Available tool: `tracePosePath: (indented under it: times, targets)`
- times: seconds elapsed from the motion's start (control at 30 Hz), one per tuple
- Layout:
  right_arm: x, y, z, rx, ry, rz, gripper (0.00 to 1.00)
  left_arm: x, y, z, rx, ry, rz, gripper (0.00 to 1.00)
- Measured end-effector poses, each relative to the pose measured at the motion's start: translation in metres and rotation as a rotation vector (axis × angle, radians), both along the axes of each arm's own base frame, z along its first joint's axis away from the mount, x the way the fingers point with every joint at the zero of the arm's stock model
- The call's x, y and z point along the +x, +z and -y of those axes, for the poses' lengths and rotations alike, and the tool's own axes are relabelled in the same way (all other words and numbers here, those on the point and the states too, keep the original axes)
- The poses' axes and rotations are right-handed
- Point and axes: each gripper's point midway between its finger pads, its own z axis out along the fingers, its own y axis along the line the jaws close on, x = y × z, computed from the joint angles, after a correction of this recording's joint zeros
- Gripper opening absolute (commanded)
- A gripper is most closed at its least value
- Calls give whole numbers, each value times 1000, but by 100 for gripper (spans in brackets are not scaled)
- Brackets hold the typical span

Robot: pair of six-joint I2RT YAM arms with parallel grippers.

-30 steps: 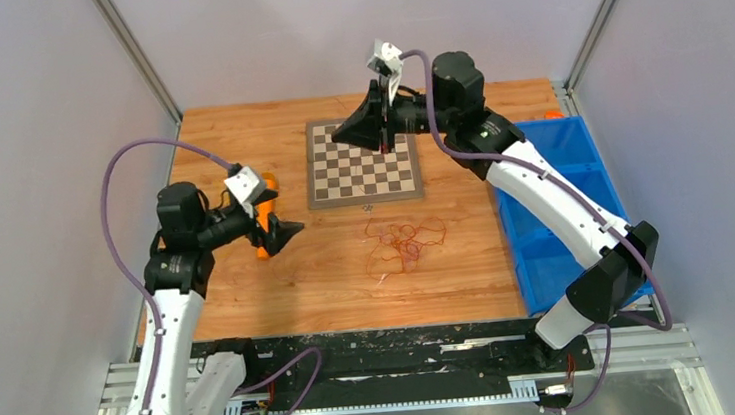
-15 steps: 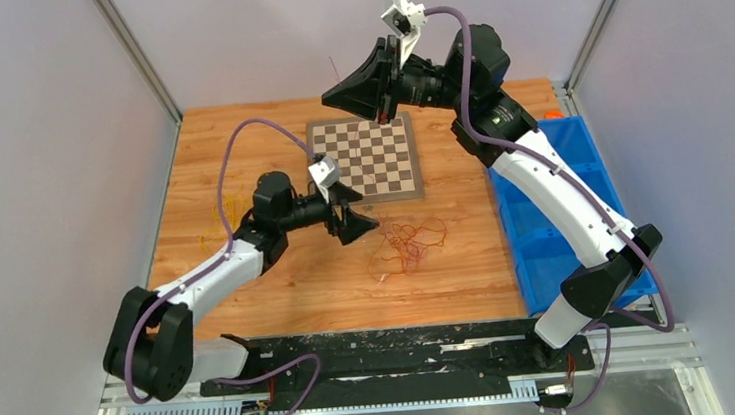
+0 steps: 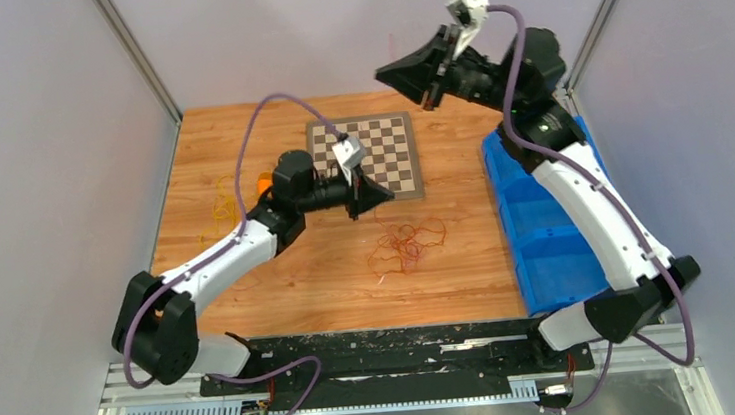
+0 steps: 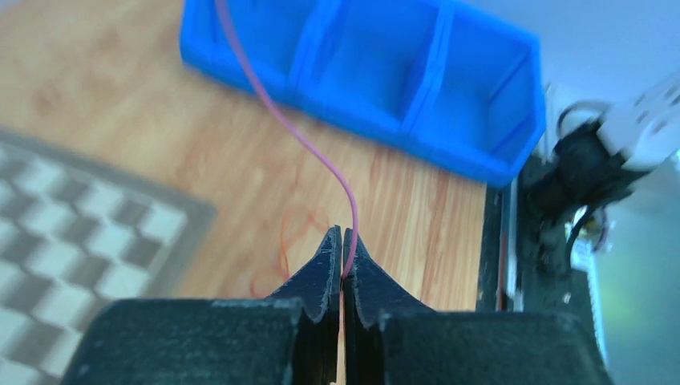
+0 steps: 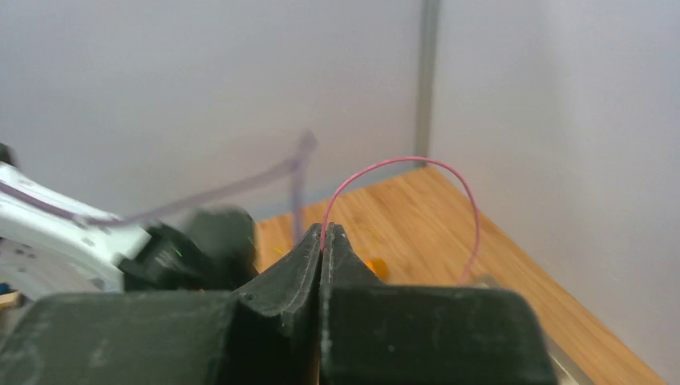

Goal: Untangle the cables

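Thin reddish-orange cables [image 3: 405, 244] lie in a loose tangle of small loops on the wooden table [image 3: 236, 129], just in front of the chessboard [image 3: 389, 155]. My left pincer [image 4: 342, 241], arm stretched low beside the tangle, pinches one thin red cable. My right pincer [image 5: 322, 235], raised high over the table's far edge, pinches an arching red one.

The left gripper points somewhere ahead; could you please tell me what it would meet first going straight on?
Probably the blue bin or the side wall beyond it, since the left gripper seems almost level; depth is unclear.
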Motion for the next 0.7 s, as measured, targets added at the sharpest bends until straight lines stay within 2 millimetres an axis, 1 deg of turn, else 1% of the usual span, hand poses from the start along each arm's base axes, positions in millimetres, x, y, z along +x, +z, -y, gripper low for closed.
tracePosePath:
  times: [0.07, 0.1, 0.17, 0.2, 0.23, 0.27, 0.3, 0.33, 0.37, 0.43, 0.47, 0.6, 0.63, 0.7]
  targets:
    - [8, -16, 32, -30, -89, 0, 0, 3, 50, 3, -42, -8, 56, 0]
    - [11, -25, 46, -45, -129, -2, 0, 3, 85, 5, -76, -18, 99, 0]
    - [13, -56, 72, -90, -196, -32, 0, 0, 169, 7, -168, -41, 229, 0]
    - [11, -75, 80, -117, -211, -56, 0, -6, 204, 4, -211, -46, 288, 0]
    - [9, -90, 84, -140, -213, -81, 0, -13, 235, -1, -251, -49, 339, 0]
    - [5, -108, 84, -166, -202, -108, 0, -23, 261, -7, -286, -53, 381, 0]
    - [2, -121, 84, -184, -187, -133, 0, -31, 278, -12, -309, -54, 407, 0]
    - [-1, -132, 83, -200, -173, -156, 0, -37, 289, -17, -324, -53, 422, 0]
    - [-4, -143, 82, -214, -156, -179, 0, -41, 294, -20, -333, -53, 426, 0]
    - [-11, -157, 79, -233, -116, -216, 2, -43, 293, -22, -328, -51, 400, 0]
    - [-13, -159, 78, -236, -103, -223, 3, -43, 291, -22, -325, -51, 386, 0]
    - [-27, -159, 71, -236, -24, -227, 8, -28, 261, -11, -270, -55, 258, 0]
    - [-31, -158, 69, -235, -3, -227, 9, -25, 251, -9, -253, -56, 221, 0]
    - [-40, -157, 63, -235, 38, -221, 9, -22, 239, -7, -233, -57, 173, 0]
